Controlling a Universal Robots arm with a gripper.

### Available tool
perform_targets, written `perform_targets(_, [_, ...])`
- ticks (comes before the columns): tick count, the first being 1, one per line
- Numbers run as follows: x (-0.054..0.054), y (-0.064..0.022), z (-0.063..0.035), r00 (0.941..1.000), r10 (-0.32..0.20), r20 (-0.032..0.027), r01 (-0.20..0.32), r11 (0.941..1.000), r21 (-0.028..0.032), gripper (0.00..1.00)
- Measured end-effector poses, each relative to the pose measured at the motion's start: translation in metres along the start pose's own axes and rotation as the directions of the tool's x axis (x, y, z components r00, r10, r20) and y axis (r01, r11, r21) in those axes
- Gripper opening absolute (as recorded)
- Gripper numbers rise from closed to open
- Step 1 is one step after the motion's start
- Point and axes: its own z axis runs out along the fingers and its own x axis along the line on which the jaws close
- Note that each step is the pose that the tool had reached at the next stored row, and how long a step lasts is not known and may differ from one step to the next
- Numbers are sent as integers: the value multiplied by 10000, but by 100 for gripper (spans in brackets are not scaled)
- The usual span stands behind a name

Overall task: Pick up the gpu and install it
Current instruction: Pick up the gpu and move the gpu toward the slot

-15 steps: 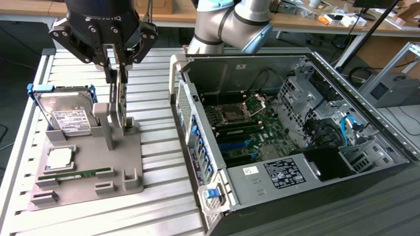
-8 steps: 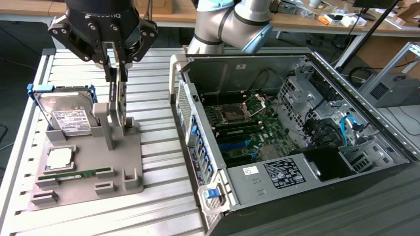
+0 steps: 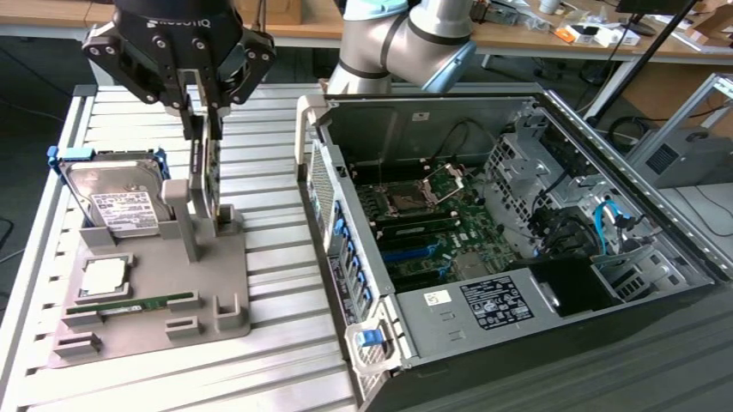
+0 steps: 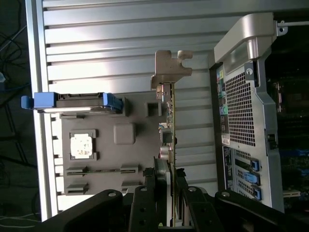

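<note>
On the slatted metal worktop [image 3: 275,215], a grey moulded holder tray [image 3: 137,324] carries the thin dark-faced gpu card [image 3: 209,176] upright on edge; the black hand [image 3: 202,129] clamps its upper edge, fingers partway closed.

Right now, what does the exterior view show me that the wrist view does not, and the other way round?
The exterior view gives the inside of the open computer case: the motherboard, its processor socket and blue cables, plus the robot arm behind. The wrist view gives the gpu edge-on, with its silver bracket, and the case's perforated rear panel flat on. Both share the grey holder, the hard drive and the pincer at the upright gpu.
</note>
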Motion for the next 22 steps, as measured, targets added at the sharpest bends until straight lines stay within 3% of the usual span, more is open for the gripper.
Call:
perform_targets(15, [-3, 6, -72, 10000, 1, -3, -1, 10000, -45, 27])
perform_targets(22, [-85, 12, -70, 10000, 2, -20, -2, 10000, -44, 27])
